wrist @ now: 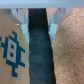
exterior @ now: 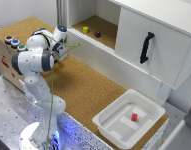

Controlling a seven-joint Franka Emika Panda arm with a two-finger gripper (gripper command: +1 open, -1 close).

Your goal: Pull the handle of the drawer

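Exterior view, items on record:

- Robot arm [exterior: 35, 62]: white, base at the lower part of the exterior view's left, reaching up and over the tabletop toward the cabinet's near end.
- Hand [exterior: 60, 34]: held above the cork, close to the open shelf's lower edge. Its state cannot be read from this view.
- Tabletop [exterior: 85, 90]: cork-covered, running diagonally across the scene.
- Tan wooden box [exterior: 4, 59]: at the exterior view's left edge, against the tabletop's end, with red marks on its side and three round coloured buttons [exterior: 15, 43] on top. It is the only tan wooden piece in sight; whether it is the drawer cannot be told, and no small handle can be made out.
- White cabinet door [exterior: 160, 47]: on the exterior view's right, with a long black curved handle [exterior: 146, 47].
- Open shelf [exterior: 107, 30]: beside the door, holding a yellow object [exterior: 85, 29] and a dark object [exterior: 97, 34], near each other but apart.
- White tub [exterior: 112, 112]: at the tabletop's near end, with a small red block [exterior: 134, 117] inside.
- Green cable [exterior: 52, 95]: hanging down along the arm.

Wrist view, items on record:

- Hand [wrist: 37, 15]: two pale fingertips [wrist: 17, 12] partly open, nothing between them gripped.
- Dark strip [wrist: 39, 50]: running between the fingertips, touching neither.
- Tan surface [wrist: 12, 30]: on one side of the strip, bearing a blue pixel figure [wrist: 10, 50].
- Cork [wrist: 70, 50]: on the other side of the strip.
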